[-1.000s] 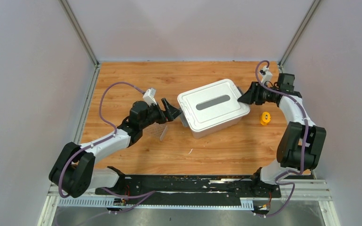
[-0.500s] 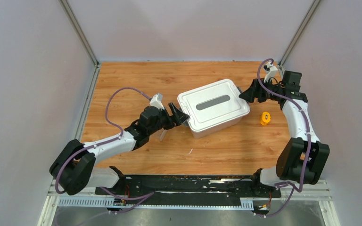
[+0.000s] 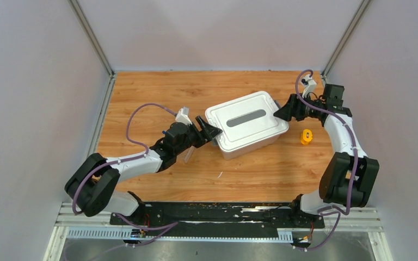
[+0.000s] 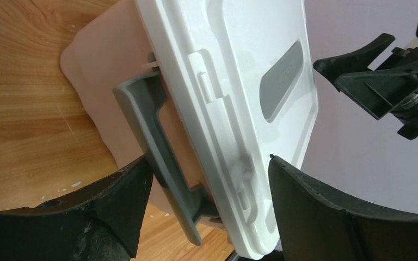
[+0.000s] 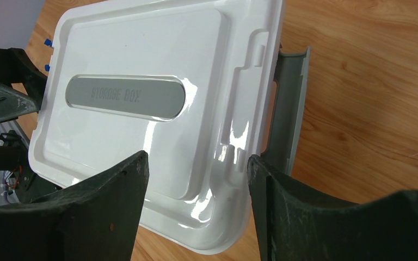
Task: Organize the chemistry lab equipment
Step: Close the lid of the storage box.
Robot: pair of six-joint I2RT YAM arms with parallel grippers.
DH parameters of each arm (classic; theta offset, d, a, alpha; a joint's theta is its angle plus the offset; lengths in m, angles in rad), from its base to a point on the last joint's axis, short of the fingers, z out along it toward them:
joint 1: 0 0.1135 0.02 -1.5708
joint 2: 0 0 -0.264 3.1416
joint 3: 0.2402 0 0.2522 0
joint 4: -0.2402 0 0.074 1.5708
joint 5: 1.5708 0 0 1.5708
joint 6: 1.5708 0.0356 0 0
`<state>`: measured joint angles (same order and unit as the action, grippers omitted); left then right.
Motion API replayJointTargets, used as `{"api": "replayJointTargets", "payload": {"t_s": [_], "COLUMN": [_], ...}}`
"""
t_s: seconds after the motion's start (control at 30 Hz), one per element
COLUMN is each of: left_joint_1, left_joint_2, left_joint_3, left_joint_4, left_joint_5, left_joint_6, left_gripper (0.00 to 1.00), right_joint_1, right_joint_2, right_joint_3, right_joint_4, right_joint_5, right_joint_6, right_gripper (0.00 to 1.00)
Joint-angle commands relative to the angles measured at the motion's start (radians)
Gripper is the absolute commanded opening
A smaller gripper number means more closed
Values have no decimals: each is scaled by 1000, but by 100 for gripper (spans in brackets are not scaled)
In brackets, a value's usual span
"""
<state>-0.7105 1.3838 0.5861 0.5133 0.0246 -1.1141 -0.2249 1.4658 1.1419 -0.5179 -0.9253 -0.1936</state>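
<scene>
In the top view, the clear tube rack lies on the wood, partly hidden under my left arm. Two tiny blue caps peek past the lid's far edge in the right wrist view. The other lab items are out of view. My left gripper is open, its jaws straddling the grey latch and the lid's rim at the bin's left end. My right gripper is open over the lid's right edge, beside the other grey latch.
The pink bin with its white lid shut sits mid-table, turned slightly. A small orange object lies to its right, below my right gripper. Grey walls stand close on both sides.
My left arm has reached right until its jaws straddle the bin's left latch, and they have narrowed a little. My right gripper has opened wider and stayed at the bin's right end.
</scene>
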Motion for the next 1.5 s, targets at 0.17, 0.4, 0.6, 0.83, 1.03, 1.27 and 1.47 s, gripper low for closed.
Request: {"api": "replayJointTargets", "payload": {"t_s": [0.17,0.4,0.6,0.83,1.03,1.27,1.47], "left_joint_1": [-48,-60,-61,-61,-63,-67,-71], "left_joint_2": [31,-9,-50,-46,-44,-62,-52], "left_joint_3": [155,182,221,256,264,288,307], "left_joint_4": [-191,-301,-379,-420,-420,-447,-442], "left_joint_5": [-108,-173,-218,-215,-203,-224,-206], "left_joint_6": [-33,-14,25,49,57,73,85], "left_gripper": [72,66,66,66,65,62,63], "right_joint_1": [1,1,1,2,1,2,2], "right_joint_2": [34,32,33,30,33,34,27], "right_joint_3": [1,0,0,0,-1,2,2], "right_joint_4": [16,15,15,13,12,10,4], "right_joint_5": [-54,-61,-64,-65,-70,-75,-81], "right_joint_6": [-30,-35,-35,-36,-38,-40,-49], "right_gripper": [66,66,66,66,66,66,66]}}
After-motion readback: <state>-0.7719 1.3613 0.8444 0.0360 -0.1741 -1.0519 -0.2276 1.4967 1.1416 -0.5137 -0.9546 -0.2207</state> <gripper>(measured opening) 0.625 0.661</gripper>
